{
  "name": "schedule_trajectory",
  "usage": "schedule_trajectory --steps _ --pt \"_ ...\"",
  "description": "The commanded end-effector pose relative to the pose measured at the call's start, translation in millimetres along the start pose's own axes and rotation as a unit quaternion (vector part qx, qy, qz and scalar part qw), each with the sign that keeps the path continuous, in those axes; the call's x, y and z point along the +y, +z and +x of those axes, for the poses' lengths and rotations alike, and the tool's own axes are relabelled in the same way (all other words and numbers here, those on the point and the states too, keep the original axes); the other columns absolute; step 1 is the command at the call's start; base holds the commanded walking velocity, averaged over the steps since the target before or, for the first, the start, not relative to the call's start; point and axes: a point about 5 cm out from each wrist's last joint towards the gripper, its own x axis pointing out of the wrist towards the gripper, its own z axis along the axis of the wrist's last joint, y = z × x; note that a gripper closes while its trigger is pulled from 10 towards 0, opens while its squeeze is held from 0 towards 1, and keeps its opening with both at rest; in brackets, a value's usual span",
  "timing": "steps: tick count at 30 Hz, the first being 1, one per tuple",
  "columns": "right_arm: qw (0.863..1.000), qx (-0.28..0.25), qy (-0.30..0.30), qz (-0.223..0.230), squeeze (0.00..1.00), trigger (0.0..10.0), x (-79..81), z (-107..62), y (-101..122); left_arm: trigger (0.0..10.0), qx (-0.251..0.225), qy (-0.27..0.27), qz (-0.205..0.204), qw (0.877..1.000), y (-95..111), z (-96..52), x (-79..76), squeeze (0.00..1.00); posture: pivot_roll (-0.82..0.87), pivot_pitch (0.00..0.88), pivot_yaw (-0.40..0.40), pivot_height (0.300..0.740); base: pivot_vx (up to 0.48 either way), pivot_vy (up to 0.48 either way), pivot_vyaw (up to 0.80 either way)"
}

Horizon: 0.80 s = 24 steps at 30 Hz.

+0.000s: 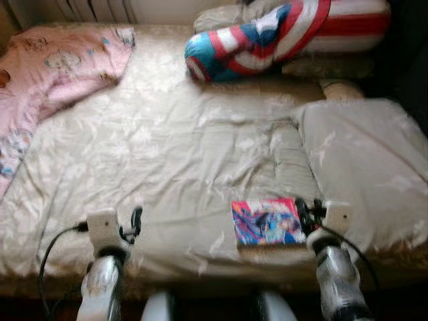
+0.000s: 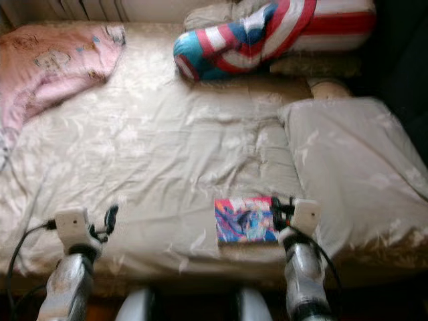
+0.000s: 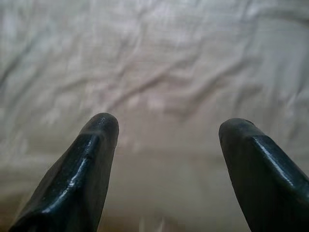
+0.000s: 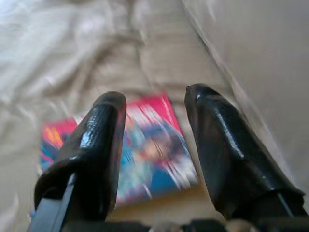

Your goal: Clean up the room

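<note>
Right jaws (image 4: 154, 104) spread just over colourful book (image 1: 266, 221) on bed (image 1: 174, 154)

A wide bed (image 1: 167, 154) lies under a crumpled cream sheet (image 1: 180, 174) with a faint pale pattern. A cream pillow (image 1: 364, 160) rests on its right side, and further back lie more pale pillows (image 1: 334, 67), partly hidden. Behind the bed, at the top edge, hangs a pale curtain (image 1: 93, 9).

Left gripper (image 3: 166, 128): fingers wide apart, arm at 7 o'clock.
Right gripper (image 4: 155, 99): fingers apart, arm at 5 o'clock.
</note>
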Motion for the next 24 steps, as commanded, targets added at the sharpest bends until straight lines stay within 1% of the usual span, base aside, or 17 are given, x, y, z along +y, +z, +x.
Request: schedule_trajectory --steps 1,3,4,5,6,7,8,9,10,11,12,13,14,16,17,19,24 --pt "0.999 0.025 -0.02 0.003 0.0 10.0 -9.5 -5.6 -10 10.0 0.023 0.005 0.011 1.0 -12 -3.5 7.7 0.0 -0.05 0.09 -0.026 0.729 0.0 0.0 0.0" --pt "0.998 0.057 -0.027 0.004 0.0 10.0 -14.5 -11.5 -22 10.0 0.043 0.004 0.017 0.999 -23 -5.4 9.0 0.0 -0.06 0.082 -0.02 0.739 0.0 0.0 0.0" --pt "0.995 0.091 -0.03 -0.001 0.0 10.0 -17.6 -18.4 -35 10.0 0.066 0.004 0.023 0.998 -33 -7.7 9.1 0.0 -0.06 0.076 -0.018 0.74 0.0 0.0 0.0" --pt "0.994 0.105 -0.033 -0.003 0.0 10.0 -18.8 -21.5 -40 10.0 0.076 0.004 0.026 0.997 -37 -8.7 9.1 0.0 -0.06 0.076 -0.018 0.74 0.0 0.0 0.0" --pt "0.994 0.108 -0.035 -0.004 0.0 10.0 -19.0 -22.0 -41 10.0 0.079 0.004 0.027 0.997 -39 -8.7 9.0 0.0 -0.06 0.068 -0.017 0.74 0.0 0.0 0.0" --pt "0.99 0.134 -0.035 -0.01 0.0 10.0 -20.0 -27.2 -50 10.0 0.097 0.005 0.027 0.995 -46 -10.4 8.7 0.0 -0.06 0.066 -0.017 0.74 0.0 0.0 0.0" --pt "0.986 0.162 -0.036 -0.016 0.0 10.0 -21.1 -33.1 -59 10.0 0.117 0.005 0.028 0.993 -53 -12.4 7.9 0.0 -0.06 0.058 -0.015 0.74 0.0 0.0 0.0" --pt "0.977 0.21 -0.043 -0.016 0.0 10.0 -23.1 -44.9 -76 10.0 0.156 0.005 0.028 0.987 -68 -17.7 6.3 0.0 -0.05 0.049 -0.013 0.74 0.0 0.0 0.0" --pt "0.973 0.226 -0.047 -0.005 0.0 10.0 -23.7 -50.3 -83 10.0 0.179 0.005 0.03 0.983 -76 -21.6 5.3 0.0 -0.05 0.046 -0.012 0.74 0.0 0.0 0.0" --pt "0.968 0.247 -0.051 0.001 0.0 10.0 -24.6 -57.6 -91 10.0 0.213 0.001 0.038 0.976 -87 -28.4 3.4 0.0 -0.04 0.04 -0.01 0.74 0.0 0.0 0.0" --pt "0.966 0.255 -0.052 -0.003 0.0 10.0 -25.0 -60.0 -94 10.0 0.225 -0.001 0.043 0.973 -91 -31.0 2.6 0.0 -0.04 0.04 -0.01 0.74 0.0 0.0 0.0" --pt "0.962 0.267 -0.052 -0.015 0.0 10.0 -24.8 -63.7 -98 10.0 0.25 -0.007 0.055 0.967 -99 -37.1 1.9 0.0 -0.04 0.031 0.0 0.74 0.0 0.0 0.0" --pt "0.962 0.267 -0.052 -0.015 0.0 10.0 -24.8 -63.7 -98 10.0 0.25 -0.007 0.055 0.967 -99 -37.1 1.9 0.0 -0.04 0.031 0.0 0.74 0.0 0.0 0.0" --pt "0.958 0.28 -0.056 -0.016 0.0 10.0 -24.2 -68.8 -104 10.0 0.269 -0.016 0.067 0.961 -106 -43.1 2.0 0.0 -0.06 0.025 0.009 0.74 0.0 0.0 0.0" --pt "0.955 0.288 -0.066 -0.009 0.0 10.0 -24.7 -72.9 -108 10.0 0.282 -0.016 0.074 0.956 -111 -48.2 4.1 0.0 -0.06 0.02 0.012 0.74 0.0 0.0 0.0" --pt "0.954 0.292 -0.071 -0.006 0.0 10.0 -24.9 -75.1 -110 10.0 0.29 -0.008 0.072 0.954 -114 -52.2 8.2 0.0 -0.06 0.017 0.013 0.74 0.0 0.0 0.0" --pt "0.948 0.311 -0.047 -0.036 0.0 10.0 -22.3 -79.1 -114 10.0 0.308 0.015 0.065 0.949 -120 -60.3 20.2 0.0 -0.05 0.012 0.013 0.74 0.0 0.0 0.0"
